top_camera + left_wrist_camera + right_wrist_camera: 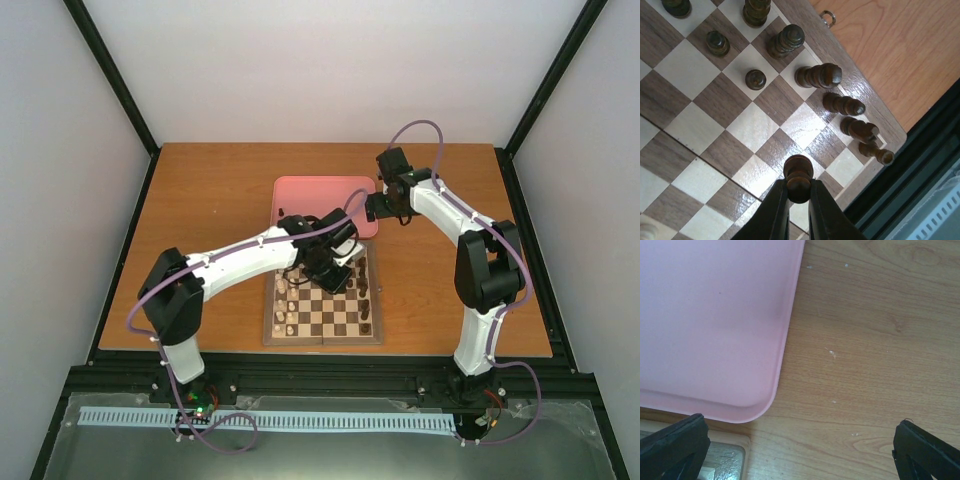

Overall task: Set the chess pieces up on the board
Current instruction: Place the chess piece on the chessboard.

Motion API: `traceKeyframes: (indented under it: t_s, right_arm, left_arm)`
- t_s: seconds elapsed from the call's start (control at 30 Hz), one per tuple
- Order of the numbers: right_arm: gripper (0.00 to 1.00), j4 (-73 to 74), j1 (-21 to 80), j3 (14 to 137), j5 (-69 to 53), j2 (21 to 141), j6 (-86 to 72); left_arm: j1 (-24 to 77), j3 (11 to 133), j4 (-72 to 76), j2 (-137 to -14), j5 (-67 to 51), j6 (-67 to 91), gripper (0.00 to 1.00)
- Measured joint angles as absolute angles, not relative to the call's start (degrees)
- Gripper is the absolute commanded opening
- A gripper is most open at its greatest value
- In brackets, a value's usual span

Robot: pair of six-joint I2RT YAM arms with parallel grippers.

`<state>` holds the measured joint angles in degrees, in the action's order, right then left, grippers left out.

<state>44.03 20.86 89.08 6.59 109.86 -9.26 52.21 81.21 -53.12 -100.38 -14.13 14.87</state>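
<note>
My left gripper (799, 192) is shut on a dark pawn (798, 176) and holds it over the board (740, 125) near its right side; in the top view the left gripper (335, 262) hangs over the board (322, 337). Several dark chess pieces (820, 76) stand in a row along the board's right edge, with more (718, 43) one file in. They show as a dark column (368, 290) in the top view. My right gripper (800, 450) is open and empty above bare table beside the tray's corner.
The pink tray (322, 203) lies behind the board; its corner (715, 340) takes up the upper left of the right wrist view. Cream-white pieces (285, 300) stand along the board's left side. The table's near edge and black frame (920, 165) run just past the board.
</note>
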Motion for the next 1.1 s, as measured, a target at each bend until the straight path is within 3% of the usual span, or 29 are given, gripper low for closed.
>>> traceKeyframes:
  t_s: [1.1]
  right_arm:
    - [1.0,42.61,19.03,86.17,6.46,109.84,-9.23]
  left_arm:
    - [53.43,83.66,-47.59,-111.42,-12.14,18.33,0.01]
